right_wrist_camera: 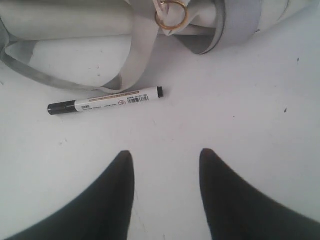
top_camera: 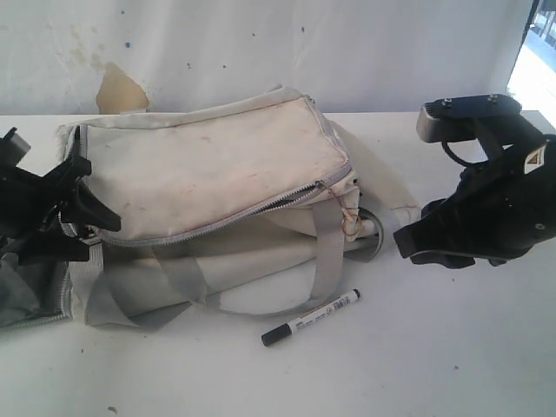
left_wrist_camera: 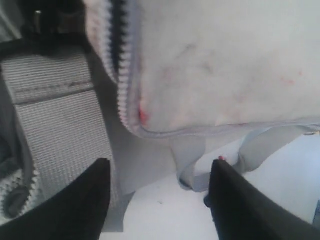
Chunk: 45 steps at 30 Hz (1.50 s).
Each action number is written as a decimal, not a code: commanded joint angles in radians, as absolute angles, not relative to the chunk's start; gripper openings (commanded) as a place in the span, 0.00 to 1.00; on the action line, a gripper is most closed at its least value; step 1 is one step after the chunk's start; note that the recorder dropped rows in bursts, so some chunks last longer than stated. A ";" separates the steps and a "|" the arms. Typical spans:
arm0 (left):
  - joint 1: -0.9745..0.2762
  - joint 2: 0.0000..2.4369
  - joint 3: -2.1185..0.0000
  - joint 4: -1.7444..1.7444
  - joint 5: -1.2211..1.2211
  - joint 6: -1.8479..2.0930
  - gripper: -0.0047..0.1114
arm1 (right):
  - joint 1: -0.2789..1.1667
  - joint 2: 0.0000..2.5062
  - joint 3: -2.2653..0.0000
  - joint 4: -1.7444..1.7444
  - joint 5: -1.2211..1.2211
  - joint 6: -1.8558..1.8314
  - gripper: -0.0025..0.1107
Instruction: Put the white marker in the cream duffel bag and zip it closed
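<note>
The cream duffel bag [top_camera: 208,174] lies on the white table, its top flap partly unzipped along the front edge. In front of it the white marker [top_camera: 311,317] with a black cap lies flat on the table, close to a grey strap. It also shows in the right wrist view, marker [right_wrist_camera: 107,101]. My right gripper [right_wrist_camera: 164,155] hangs open above bare table short of the marker, nothing between its fingers; in the exterior view this gripper [top_camera: 417,243] is right of the bag. At the bag's left end my left gripper [left_wrist_camera: 159,165] is open over the zipper corner [left_wrist_camera: 132,117]; seen from outside, the left gripper [top_camera: 82,204] touches nothing I can make out.
A gold ring [right_wrist_camera: 171,15] on the zipper pull hangs at the bag's right end, beside a grey webbing strap [top_camera: 326,252]. Wide grey webbing [left_wrist_camera: 55,115] runs by the left gripper. A stained wall [top_camera: 122,87] stands behind the table.
</note>
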<state>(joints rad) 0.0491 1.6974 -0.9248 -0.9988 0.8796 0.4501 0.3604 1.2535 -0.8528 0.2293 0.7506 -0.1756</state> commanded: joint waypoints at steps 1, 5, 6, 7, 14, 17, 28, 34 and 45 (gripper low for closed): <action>0.042 1.699 -0.919 -1.005 0.773 0.421 0.57 | 0.354 1.247 -0.848 0.233 0.739 -0.169 0.37; 0.035 1.704 -0.919 -1.087 0.766 0.450 0.55 | 0.354 1.247 -0.848 0.233 0.733 -0.169 0.37; 0.033 1.708 -0.919 -1.096 0.759 0.455 0.54 | 0.354 1.247 -0.848 0.233 0.731 -0.169 0.37; 0.030 1.717 -0.919 -1.099 0.757 0.455 0.52 | 0.354 1.247 -0.848 0.233 0.731 -0.169 0.37; 0.027 1.775 -0.919 -1.167 0.791 0.511 0.36 | 0.354 1.247 -0.848 0.236 0.731 -0.169 0.37; 0.027 1.781 -0.919 -1.190 0.769 0.564 0.28 | 0.354 1.247 -0.848 0.236 0.729 -0.169 0.37; 0.027 1.808 -0.932 -1.277 0.896 0.625 0.05 | 0.354 1.247 -0.848 0.238 0.727 -0.169 0.37; 0.027 1.803 -1.004 -1.280 1.063 0.627 0.04 | 0.354 1.247 -0.848 0.238 0.727 -0.169 0.37; 0.027 1.803 -1.114 -1.576 1.184 0.628 0.04 | 0.354 1.247 -0.848 0.238 0.748 -0.178 0.37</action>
